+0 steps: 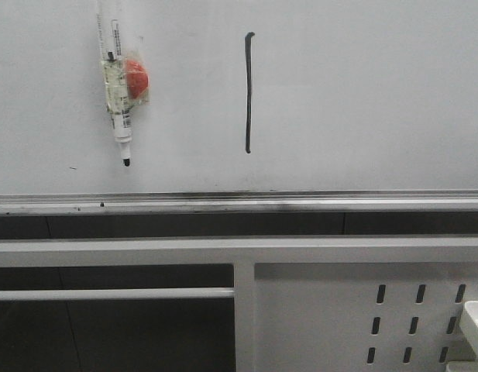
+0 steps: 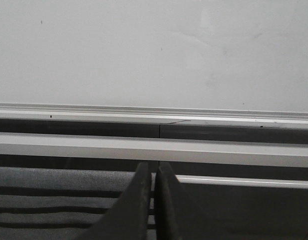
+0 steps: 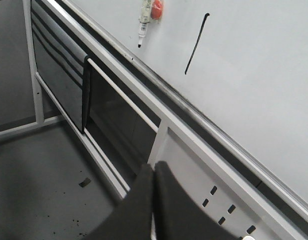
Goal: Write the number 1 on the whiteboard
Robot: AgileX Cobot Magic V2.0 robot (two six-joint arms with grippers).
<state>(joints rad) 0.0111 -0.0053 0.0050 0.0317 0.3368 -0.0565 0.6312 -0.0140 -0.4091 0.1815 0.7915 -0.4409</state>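
The whiteboard point(image 1: 362, 101) fills the upper front view, with a silver rail point(image 1: 239, 203) along its lower edge. On it stands the number 1 point(image 1: 249, 91), a thin black vertical stroke with a small hook at its top; it also shows in the right wrist view point(image 3: 196, 45). A marker point(image 1: 118, 85) hangs on the board to the left of the stroke, tip down, taped to a red holder point(image 1: 136, 77). My left gripper point(image 2: 154, 170) is shut and holds nothing, low in front of the rail. My right gripper point(image 3: 154, 170) is shut and empty too, well away from the board.
Below the board runs a white metal frame point(image 1: 239, 252) with a perforated panel point(image 1: 417, 314) at the lower right. A thin white bar point(image 1: 107, 294) crosses the dark opening at lower left. A grey floor point(image 3: 39, 170) lies below in the right wrist view.
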